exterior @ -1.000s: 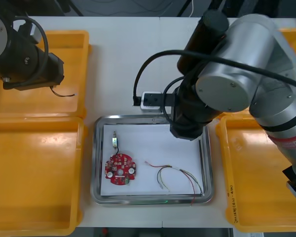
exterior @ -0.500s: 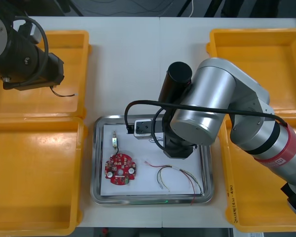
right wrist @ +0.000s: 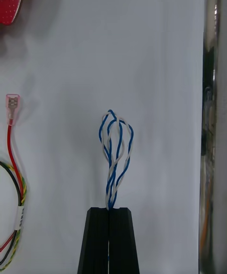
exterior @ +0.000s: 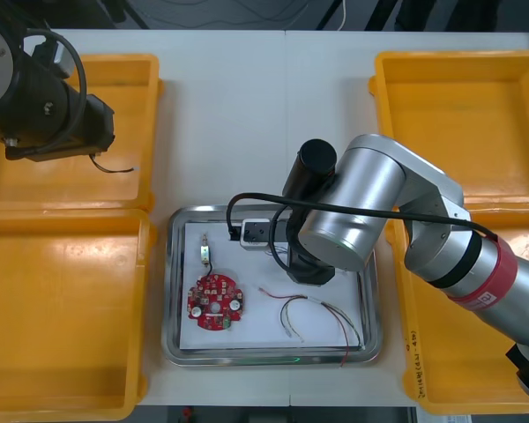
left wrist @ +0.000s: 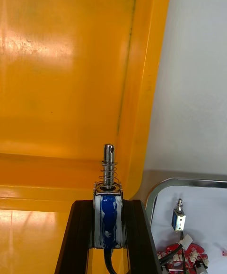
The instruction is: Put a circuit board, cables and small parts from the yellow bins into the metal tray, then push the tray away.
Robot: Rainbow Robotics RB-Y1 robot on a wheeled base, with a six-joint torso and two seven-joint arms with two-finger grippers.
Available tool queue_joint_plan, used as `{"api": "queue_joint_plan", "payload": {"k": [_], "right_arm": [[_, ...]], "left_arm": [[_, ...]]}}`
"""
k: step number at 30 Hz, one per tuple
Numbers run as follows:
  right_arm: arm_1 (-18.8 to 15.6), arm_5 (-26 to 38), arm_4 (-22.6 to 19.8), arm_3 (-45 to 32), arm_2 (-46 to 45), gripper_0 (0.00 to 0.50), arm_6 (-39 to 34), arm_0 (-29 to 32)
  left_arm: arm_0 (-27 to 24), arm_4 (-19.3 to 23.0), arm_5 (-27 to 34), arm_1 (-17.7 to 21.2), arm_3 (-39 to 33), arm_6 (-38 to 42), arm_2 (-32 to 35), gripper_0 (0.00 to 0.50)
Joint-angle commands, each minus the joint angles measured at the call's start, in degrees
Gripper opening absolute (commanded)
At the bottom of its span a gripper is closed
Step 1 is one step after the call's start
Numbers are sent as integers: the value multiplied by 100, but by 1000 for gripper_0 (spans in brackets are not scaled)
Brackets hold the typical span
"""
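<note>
My right gripper [right wrist: 109, 210] is shut on a twisted blue and white cable [right wrist: 116, 156], whose loop hangs just over the white inside of the metal tray [exterior: 178, 291]. In the front view the right arm [exterior: 335, 216] covers the tray's far middle. In the tray lie a round red circuit board [exterior: 214, 302], a small metal part [exterior: 205, 251] and a red and yellow cable [exterior: 313, 313]. My left gripper [left wrist: 108, 203] is shut on a small metal part [left wrist: 108, 193] with a blue body and a spring pin. It hangs over the far left yellow bin [left wrist: 71, 66], near the tray's corner [left wrist: 161, 193].
Two yellow bins stand on each side of the tray: near left [exterior: 62, 308], far left [exterior: 123, 70], far right [exterior: 458, 123] and near right [exterior: 441, 370]. A thin black lead [exterior: 115, 167] trails below the left arm [exterior: 48, 106]. Bare table lies beyond the tray.
The right arm has swung in from the tray's far right corner and dropped over the tray's far middle. The left arm has not moved.
</note>
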Motion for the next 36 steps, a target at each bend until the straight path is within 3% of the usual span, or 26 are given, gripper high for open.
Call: {"api": "queue_joint_plan", "payload": {"k": [1, 12, 14, 15, 16, 17, 18, 28, 36], "right_arm": [[37, -282, 104, -34, 198, 0, -195, 165], [-95, -484, 209, -43, 250, 0, -248, 218], [-86, -484, 244, -43, 250, 81, -274, 218], [-86, -484, 253, -43, 250, 92, -283, 218], [-86, -484, 271, -34, 250, 168, -301, 227], [-95, -475, 271, -34, 250, 398, -318, 218], [-86, -475, 271, -34, 250, 489, -327, 218], [-130, -71, 350, -412, -5, 500, -459, 218], [-104, 1037, -239, -1353, -883, 500, -1232, 183]], "left_arm": [[76, 54, 39, 0, -189, 66, -53, 0], [67, 62, 39, -9, -189, 66, -45, 0], [67, 89, 39, -9, -189, 66, -36, 0], [67, 97, 39, -9, -189, 57, -27, 0], [67, 97, 39, -9, -189, 66, -27, 0], [67, 97, 39, 0, -189, 66, -27, 0], [67, 97, 39, 0, -189, 66, -27, 0], [67, 106, 39, -9, -189, 66, -27, 0], [67, 168, 39, -9, -233, 110, -27, 0]]}}
